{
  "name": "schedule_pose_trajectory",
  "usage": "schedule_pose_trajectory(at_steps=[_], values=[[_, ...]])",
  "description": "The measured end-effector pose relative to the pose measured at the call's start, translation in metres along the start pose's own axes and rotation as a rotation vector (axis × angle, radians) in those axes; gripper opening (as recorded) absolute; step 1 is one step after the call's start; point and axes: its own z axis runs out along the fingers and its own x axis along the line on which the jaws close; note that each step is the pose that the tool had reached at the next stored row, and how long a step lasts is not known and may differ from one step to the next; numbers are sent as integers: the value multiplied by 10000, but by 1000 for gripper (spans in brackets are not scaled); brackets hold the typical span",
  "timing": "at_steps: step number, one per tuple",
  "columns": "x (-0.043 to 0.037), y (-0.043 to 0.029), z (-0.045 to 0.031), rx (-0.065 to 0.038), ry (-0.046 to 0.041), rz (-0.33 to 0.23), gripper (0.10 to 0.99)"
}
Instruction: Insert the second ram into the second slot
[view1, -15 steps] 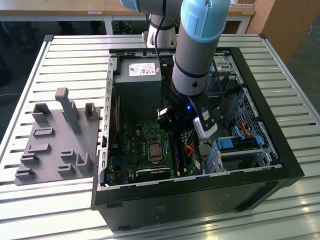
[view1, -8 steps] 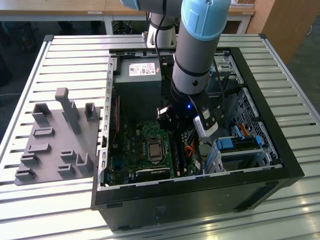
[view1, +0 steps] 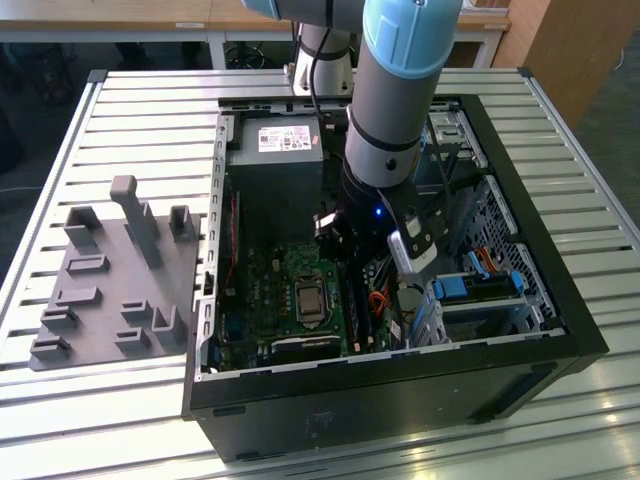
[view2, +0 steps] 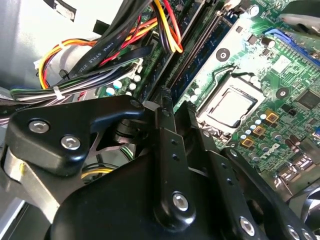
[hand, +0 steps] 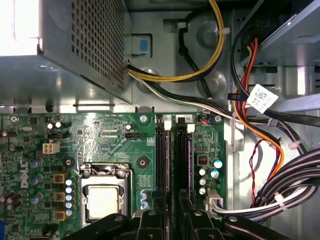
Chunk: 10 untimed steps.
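Shows, in the exterior view, an open black case (view1: 560, 300) on a slatted metal table (view1: 130, 100), with a grey moulded fixture (view1: 110, 270) at 9 o'clock of the case. Reaches down into the case from 12 o'clock: the arm (view1: 395, 90), with the gripper (view1: 345, 232) low over the green board (view1: 262, 290). Places the CPU socket (view1: 310, 297) at 7 o'clock of the gripper and the memory slots (view1: 356, 308) at 3 o'clock of that socket, just beneath the gripper. Puts the power supply (view1: 275, 150) at 12 o'clock of the board, with a white printed label (view1: 285, 138) too small to make out. Sets blue drive clips (view1: 470, 288) at 3 o'clock of the slots. Catches, in both wrist views, the gripper (hand: 170, 222) (view2: 177, 107) lined up right over the slots; cannot tell whether it is apart, together or clamped on anything. Shows the ram (hand: 183, 155) (view2: 200, 50) as a thin dark-blue stick standing edge-on in a slot beside the socket, just ahead of the gripper; cannot tell which slot or whether fully seated. Runs a cable bundle (hand: 280, 185) past the slots, with a white printed tag (hand: 262, 97) on one lead.
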Motion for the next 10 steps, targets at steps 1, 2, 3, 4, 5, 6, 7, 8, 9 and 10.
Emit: schedule_pose_trajectory(at_steps=[1,2,3,4,5,6,7,8,9,10], values=[[0,0,1,1,1,1,267],[-1,0,3,0,1,1,251],[-2,0,4,0,1,0,188],[-3,0,5,2,1,1,188],[-4,0,5,1,1,0,114],[-4,0,5,1,1,1,114],[-4,0,6,0,1,0,114],[-5,1,5,-2,-1,0,114],[-4,1,-2,-5,-1,-1,114],[-4,1,-6,-3,0,-2,114]])
